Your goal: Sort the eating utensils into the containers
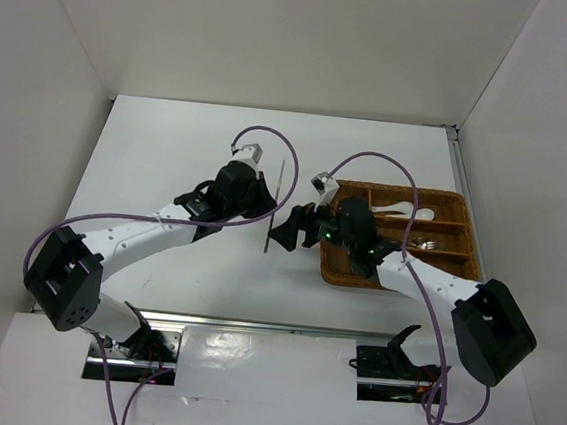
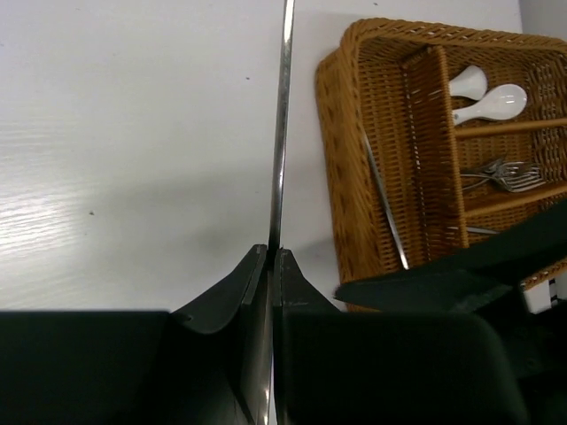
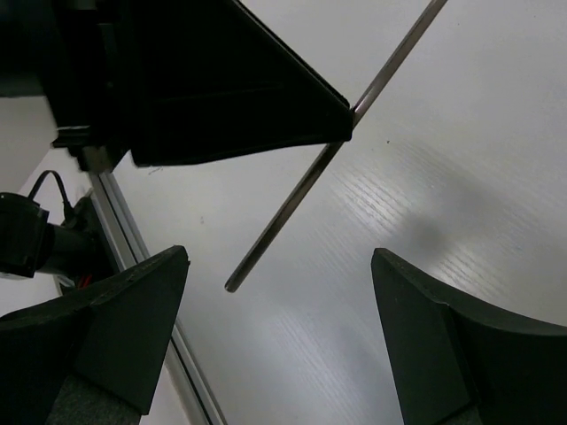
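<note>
- Left gripper (image 2: 273, 254): jaws were clenched on a metal chopstick (image 2: 282, 124), the two dark fingers pressed flat against either side of the rod.
- Metal chopstick: most of its length ran straight ahead of the left jaws, above the white table (image 2: 133, 133); a shorter part passed back between the fingers towards the wrist.
- Right gripper (image 3: 279, 257): jaws were spread wide and gripped nothing. The near end of the chopstick lay in the gap between its fingers, touching neither.
- Wicker tray (image 2: 332, 133): it stood to the right of the left jaws, just beside the held chopstick but apart from it.
- Second chopstick (image 2: 383, 199): it lay along the tray's long compartment, the one nearest the left jaws.
- White spoons (image 2: 496, 99): two lay together in the short compartment farthest ahead of the left jaws.
- Forks (image 2: 505, 174): they lay in the next short compartment back; the right arm partly hid the tray's remaining compartment.
</note>
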Motion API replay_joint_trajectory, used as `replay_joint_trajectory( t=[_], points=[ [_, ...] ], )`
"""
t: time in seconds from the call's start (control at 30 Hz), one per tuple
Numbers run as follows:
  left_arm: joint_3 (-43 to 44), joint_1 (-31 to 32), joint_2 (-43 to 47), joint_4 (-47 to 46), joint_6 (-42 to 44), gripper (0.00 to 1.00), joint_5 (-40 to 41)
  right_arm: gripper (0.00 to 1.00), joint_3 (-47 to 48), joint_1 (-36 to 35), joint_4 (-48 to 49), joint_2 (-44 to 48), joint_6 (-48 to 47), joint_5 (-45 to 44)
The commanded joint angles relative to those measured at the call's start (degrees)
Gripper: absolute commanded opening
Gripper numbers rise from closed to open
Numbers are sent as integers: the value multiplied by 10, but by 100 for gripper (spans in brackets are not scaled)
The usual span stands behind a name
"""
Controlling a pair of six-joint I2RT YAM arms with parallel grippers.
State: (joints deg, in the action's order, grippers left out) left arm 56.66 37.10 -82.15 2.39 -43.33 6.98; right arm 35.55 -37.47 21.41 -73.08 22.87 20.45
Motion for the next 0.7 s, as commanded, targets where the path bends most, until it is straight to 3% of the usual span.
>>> replay_joint_trajectory(
  t=[0.0,0.2,0.27,0.33,0.37,0.5,0.6,0.67],
  points=[
    [0,24,23,-48,-26,16,3,92,3,-6,60,-19,-3,3],
    [0,42,23,-66,-39,16,3,90,14,-11,60,-62,-3,-13],
    [0,47,23,-72,-39,16,-3,83,14,-11,60,-70,3,-19],
    [0,54,23,-72,-39,16,-3,71,14,-11,65,-70,9,-30],
    [0,54,23,-72,-39,16,-3,55,14,-11,65,-70,9,-37],
    [0,61,11,-61,-39,17,8,19,20,-11,25,-64,39,-117],
    [0,61,11,-42,-33,22,55,8,36,-11,-39,-47,61,-179],
    [0,61,27,-11,-22,36,113,3,63,-11,-86,-33,68,-235]
  ],
)
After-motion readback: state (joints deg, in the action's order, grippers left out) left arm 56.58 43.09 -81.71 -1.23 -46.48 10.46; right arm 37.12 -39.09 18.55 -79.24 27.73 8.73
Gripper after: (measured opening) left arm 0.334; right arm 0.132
